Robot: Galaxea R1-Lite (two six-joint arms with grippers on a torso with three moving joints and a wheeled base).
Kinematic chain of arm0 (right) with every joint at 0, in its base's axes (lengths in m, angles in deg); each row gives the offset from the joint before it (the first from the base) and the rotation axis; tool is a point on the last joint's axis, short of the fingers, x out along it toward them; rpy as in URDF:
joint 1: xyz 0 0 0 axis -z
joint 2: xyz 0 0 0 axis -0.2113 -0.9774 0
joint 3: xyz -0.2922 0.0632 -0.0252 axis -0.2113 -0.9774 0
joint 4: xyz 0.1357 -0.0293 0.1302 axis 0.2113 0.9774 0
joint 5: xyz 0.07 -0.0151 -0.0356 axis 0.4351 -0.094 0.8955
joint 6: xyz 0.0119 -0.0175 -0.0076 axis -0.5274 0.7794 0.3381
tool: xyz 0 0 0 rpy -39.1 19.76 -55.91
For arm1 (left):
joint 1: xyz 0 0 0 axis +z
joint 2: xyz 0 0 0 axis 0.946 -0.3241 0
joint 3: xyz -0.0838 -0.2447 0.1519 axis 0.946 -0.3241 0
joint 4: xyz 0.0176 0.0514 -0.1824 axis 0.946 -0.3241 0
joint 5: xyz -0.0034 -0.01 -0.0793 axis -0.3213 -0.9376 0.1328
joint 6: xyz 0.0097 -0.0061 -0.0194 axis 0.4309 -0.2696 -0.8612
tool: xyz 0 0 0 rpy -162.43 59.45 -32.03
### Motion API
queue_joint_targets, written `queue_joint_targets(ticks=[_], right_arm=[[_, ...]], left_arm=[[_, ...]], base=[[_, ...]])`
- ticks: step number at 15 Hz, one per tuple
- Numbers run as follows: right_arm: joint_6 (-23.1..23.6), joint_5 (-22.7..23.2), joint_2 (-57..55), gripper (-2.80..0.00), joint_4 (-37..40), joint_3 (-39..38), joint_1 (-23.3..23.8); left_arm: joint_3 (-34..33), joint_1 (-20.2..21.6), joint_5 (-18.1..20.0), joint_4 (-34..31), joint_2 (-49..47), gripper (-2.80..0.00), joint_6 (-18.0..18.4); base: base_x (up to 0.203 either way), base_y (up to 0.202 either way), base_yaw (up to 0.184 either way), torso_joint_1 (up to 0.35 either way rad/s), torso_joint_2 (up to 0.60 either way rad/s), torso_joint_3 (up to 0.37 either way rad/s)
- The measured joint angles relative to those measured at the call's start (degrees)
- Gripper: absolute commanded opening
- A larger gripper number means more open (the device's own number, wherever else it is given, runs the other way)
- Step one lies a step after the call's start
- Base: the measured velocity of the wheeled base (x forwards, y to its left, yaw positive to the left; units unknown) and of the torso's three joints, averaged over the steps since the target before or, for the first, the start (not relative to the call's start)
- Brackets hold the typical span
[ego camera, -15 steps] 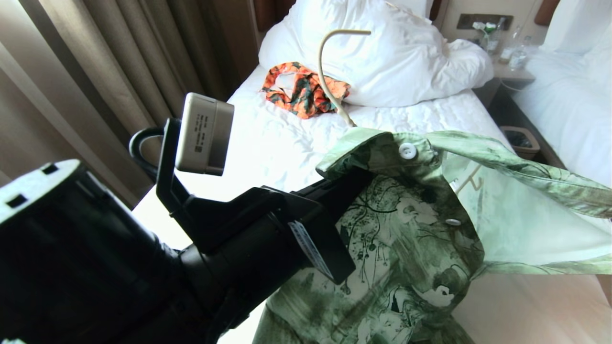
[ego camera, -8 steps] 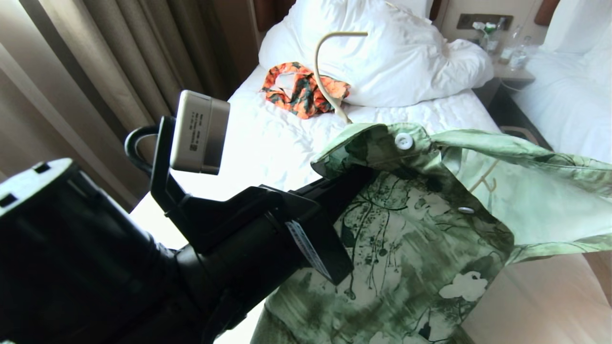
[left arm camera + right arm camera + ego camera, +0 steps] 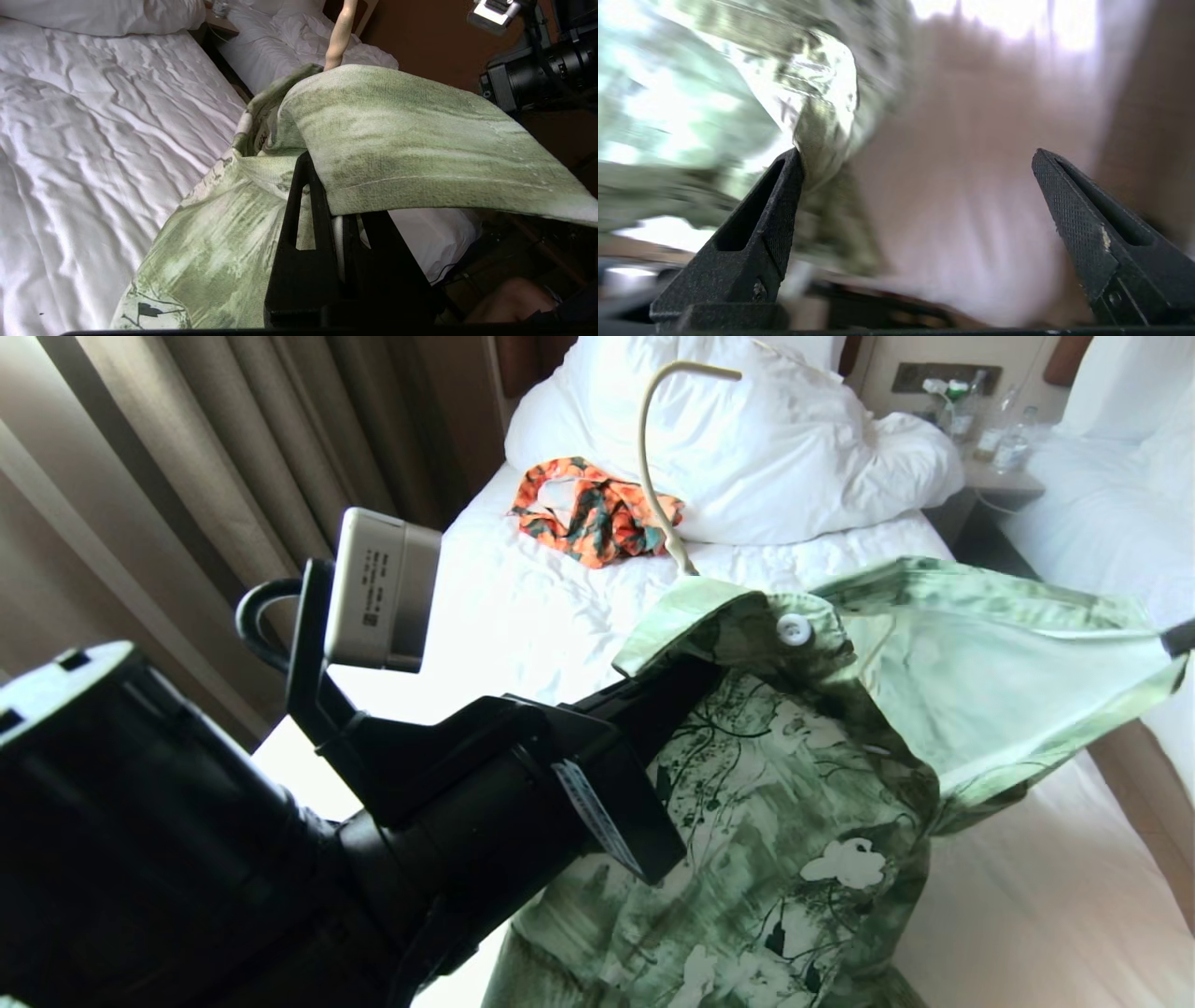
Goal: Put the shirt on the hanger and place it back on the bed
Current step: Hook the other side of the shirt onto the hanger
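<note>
Dressing the hanger (image 3: 655, 476), mid-air over the bed (image 3: 523, 607).
Left gripper (image 3: 343, 224) clamped under the shirt (image 3: 803, 784) collar; right gripper (image 3: 917, 163), spread wide, must seat the far shoulder.

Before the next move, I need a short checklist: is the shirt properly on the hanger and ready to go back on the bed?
1. Left gripper shut under the collar of the shirt, holding it up: ok.
2. Hook of the hanger stands out above the collar: ok.
3. Both shoulders seated on the hanger: cannot tell, the frame is hidden under cloth.
4. Right gripper open, one finger touching the fabric, nothing pinched: ok.
5. Shirt lying on the bed: not ok, it hangs in the air.
6. Landing spot: the orange garment lies near the pillow, apart from the shirt: ok.
</note>
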Motion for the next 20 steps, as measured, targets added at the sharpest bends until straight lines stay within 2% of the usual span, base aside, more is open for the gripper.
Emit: queue_joint_targets(ticks=[3,4,5,6,8,10,12,13,15,20], right_arm=[[-16.8,23.31,-0.06,0.0,-10.6,-0.58,4.68],[-20.52,29.57,-0.37,0.0,-13.09,-0.68,4.51],[-21.87,32.76,-0.72,0.0,-14.05,-0.73,2.59],[-21.17,32.72,-1.1,0.0,-14.26,-0.66,-0.59],[-15.99,25.75,-1.85,0.0,-13.96,-0.46,-8.63],[-7.2,17.44,-2.68,0.0,-13.13,-0.33,-15.83],[3.99,12.37,-3.67,0.0,-12.15,-0.24,-18.77],[9.19,11.08,-4.08,0.0,-11.88,-0.21,-19.74],[15.29,10.38,-4.57,0.0,-12.49,0.13,-22.23],[23.46,10.43,-4.61,0.0,-16.6,0.41,-27.79]], left_arm=[[-0.11,-0.04,0.03,0.01,0.0,-2.8,-0.02],[-0.11,-0.04,0.03,-0.02,-0.02,-2.8,-0.02],[-0.11,-0.04,0.07,-0.02,-0.1,-2.8,-0.02],[-0.06,-0.02,0.12,-0.05,-0.18,-2.8,0.0],[-0.05,-0.16,0.12,-0.13,-0.29,-2.8,-0.02],[-0.05,-1.2,-0.05,-0.16,-0.18,-2.8,-0.01],[-0.27,-2.95,-1.39,-0.21,-0.16,-2.8,0.0],[-0.35,-3.82,-1.68,-0.29,-0.29,-2.8,-0.02],[-0.52,-5.26,-1.75,-0.46,-0.84,-2.8,-0.37],[-1.66,-8.46,-1.75,-0.75,-2.96,-2.8,-1.58]], base=[[0.0,0.0,0.0,0.0,0.0,0.0],[0.0,0.0,0.0,0.0,0.0,0.0],[0.0,0.0,0.0,0.0,0.0,0.0],[0.0,0.0,0.0,0.0,0.0,0.0],[0.0,0.0,0.0,0.0,0.0,0.0],[0.0,0.0,0.0,0.0,0.0,0.0],[0.0,0.0,0.0,0.0,0.0,0.0],[0.0,0.0,0.0,0.0,0.0,0.0],[0.0,0.0,0.0,0.0,0.0,0.0],[0.0,0.0,0.0,0.0,0.0,0.0]])
